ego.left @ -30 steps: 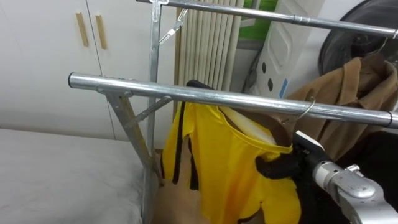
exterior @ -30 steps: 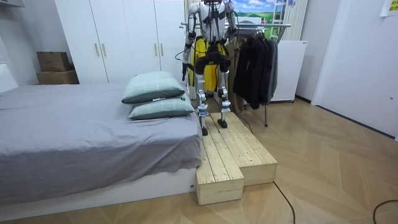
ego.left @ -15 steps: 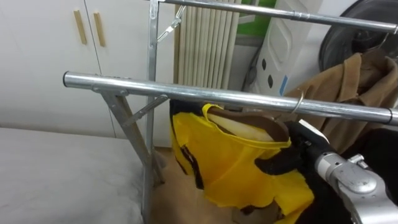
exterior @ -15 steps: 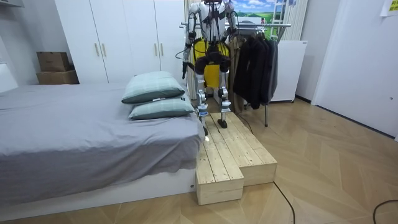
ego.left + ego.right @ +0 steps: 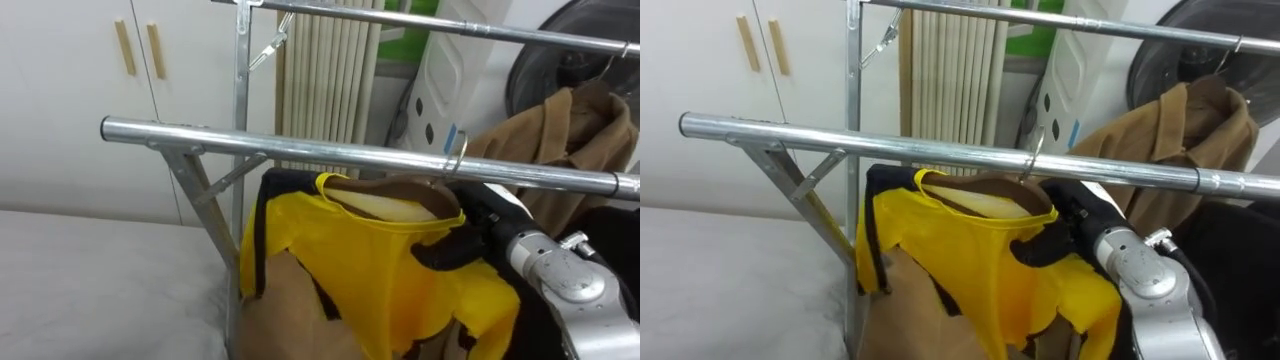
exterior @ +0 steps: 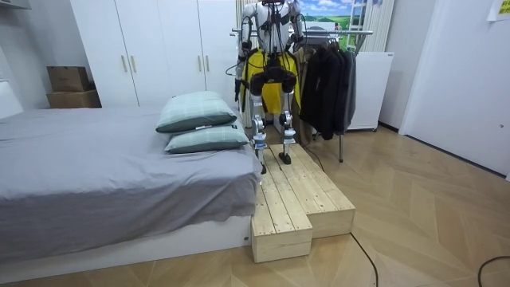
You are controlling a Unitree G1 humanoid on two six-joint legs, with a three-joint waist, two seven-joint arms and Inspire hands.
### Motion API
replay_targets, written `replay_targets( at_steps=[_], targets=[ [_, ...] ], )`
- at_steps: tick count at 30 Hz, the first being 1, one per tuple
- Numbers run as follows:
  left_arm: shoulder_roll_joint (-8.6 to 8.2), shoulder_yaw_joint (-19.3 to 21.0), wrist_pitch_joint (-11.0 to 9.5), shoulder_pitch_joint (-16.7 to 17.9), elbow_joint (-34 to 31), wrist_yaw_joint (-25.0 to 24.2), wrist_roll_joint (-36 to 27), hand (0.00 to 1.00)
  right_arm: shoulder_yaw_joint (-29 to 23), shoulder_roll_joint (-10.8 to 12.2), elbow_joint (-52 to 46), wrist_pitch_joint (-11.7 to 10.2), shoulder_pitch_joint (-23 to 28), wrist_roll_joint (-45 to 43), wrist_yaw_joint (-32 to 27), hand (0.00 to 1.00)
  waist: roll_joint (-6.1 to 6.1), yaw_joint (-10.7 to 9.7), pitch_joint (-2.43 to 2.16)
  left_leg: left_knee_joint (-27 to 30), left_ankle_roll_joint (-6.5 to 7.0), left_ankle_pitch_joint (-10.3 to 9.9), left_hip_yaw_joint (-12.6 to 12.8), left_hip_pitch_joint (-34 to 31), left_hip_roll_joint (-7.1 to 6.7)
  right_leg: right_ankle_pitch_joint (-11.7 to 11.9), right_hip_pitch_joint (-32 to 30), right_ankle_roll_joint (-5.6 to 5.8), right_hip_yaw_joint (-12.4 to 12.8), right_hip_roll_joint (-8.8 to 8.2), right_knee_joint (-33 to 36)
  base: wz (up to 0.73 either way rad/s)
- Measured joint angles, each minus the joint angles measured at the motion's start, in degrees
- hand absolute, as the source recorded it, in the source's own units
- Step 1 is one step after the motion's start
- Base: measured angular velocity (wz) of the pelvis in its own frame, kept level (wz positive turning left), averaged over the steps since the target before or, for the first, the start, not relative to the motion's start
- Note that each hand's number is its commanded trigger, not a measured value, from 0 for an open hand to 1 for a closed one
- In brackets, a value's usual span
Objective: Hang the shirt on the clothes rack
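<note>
Fingers (image 5: 440,254) of right hand (image 5: 482,236) curled, clamping the shoulder of the yellow shirt (image 5: 365,265) on its hanger (image 5: 395,188). Hanger hook sits at the steel rail (image 5: 300,149). Shirt hangs below the rail. Tan coat (image 5: 560,135) farther back, right.

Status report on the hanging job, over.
Right hand shut on yellow shirt at its shoulder. Hanger hook looped over front rail. Brown coat hangs behind, to the right, not blocking.
</note>
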Motion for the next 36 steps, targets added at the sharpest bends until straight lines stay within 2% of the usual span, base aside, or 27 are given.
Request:
replay_targets(
  at_steps=[3, 6, 20, 21, 22, 23, 30, 31, 36],
  targets=[
    [-0.21, 0.0, 0.3, 0.0, 0.1, -0.1, 0.0, 0.00, 0.0, 0.0, -0.2, 0.1, 0.0, -0.3, 0.0, 0.00, -0.11, 0.0, 0.00, 0.1, -0.01, 0.0, 0.0, -0.1, 0.00, 0.0, 0.0, -0.02, 0.0, 0.00, 0.0, 0.00],
    [-0.25, 0.0, 0.8, 0.0, 0.1, -0.1, 0.0, 0.00, 0.0, 0.0, -2.5, 1.2, 0.4, -0.6, 0.0, 0.00, -0.24, 0.0, 0.00, 0.1, -0.01, 0.0, 0.0, -0.2, 0.00, -0.1, -0.2, -0.11, 0.0, 0.00, -0.1, 0.00],
    [-0.37, -0.1, 1.2, 0.0, -0.1, 0.4, -0.4, 0.00, 0.0, 0.8, -2.9, 1.2, 1.0, -0.6, 0.1, 0.00, -0.21, -0.6, -0.03, -0.2, -0.01, 0.0, 0.0, -0.3, 0.02, -0.1, -0.6, -0.12, 0.0, 0.09, 0.0, 0.00],
    [-0.37, -0.1, 1.2, 0.0, -0.1, 0.4, -0.5, 0.00, 0.0, 0.8, -2.9, 1.2, 1.1, -0.5, 0.1, 0.23, -0.19, -0.7, -0.05, -0.2, -0.01, 0.0, 0.0, -0.3, 0.02, -0.1, -0.6, -0.12, 0.0, 0.09, 0.0, 0.00],
    [-0.37, -0.1, 1.2, 0.0, -0.1, 0.4, -0.5, 0.00, 0.0, 0.8, -2.9, 1.2, 1.1, -0.5, 0.1, 0.36, -0.17, -0.8, -0.06, -0.2, -0.01, 0.0, 0.0, -0.3, 0.02, -0.1, -0.5, -0.12, 0.0, 0.09, 0.0, 0.00],
    [-0.37, -0.1, 1.2, 0.0, -0.1, 0.4, -0.5, 0.00, 0.0, 0.8, -2.9, 1.2, 1.3, -0.1, 0.1, 1.00, -0.13, -1.0, -0.08, -0.2, -0.01, 0.0, 0.0, -0.2, 0.03, -0.1, -0.4, -0.13, 0.0, 0.09, 0.0, 0.00],
    [-0.37, -0.5, 1.2, -0.1, -0.6, 1.6, -0.6, 0.00, 0.0, 1.0, -4.8, 1.2, 4.4, 1.7, 0.1, 1.00, 0.04, -1.5, -0.09, -0.3, -0.01, 0.0, 0.1, 0.7, 0.06, 0.0, 0.7, -0.14, 0.0, 0.10, -0.1, 0.00],
    [-0.38, -0.4, 1.0, -0.1, -0.7, 1.7, -0.3, 0.00, 0.0, 1.0, -4.8, 1.2, 4.9, 1.6, 0.1, 1.00, 0.29, -1.5, 0.03, -0.3, 0.00, 0.0, 0.1, 0.7, 0.06, 0.0, 1.0, -0.14, 0.0, 0.10, -0.3, 0.00],
    [-0.46, -0.3, 0.7, 0.0, -0.5, 1.7, -0.1, 0.00, 0.0, 1.0, -4.9, 1.2, 6.6, 1.3, 1.4, 1.00, 1.53, -1.5, 0.03, -0.3, -0.01, 0.0, 0.4, 0.5, 0.06, 0.2, 1.0, -0.24, 0.1, 0.09, -1.0, -0.01]
  ],
)
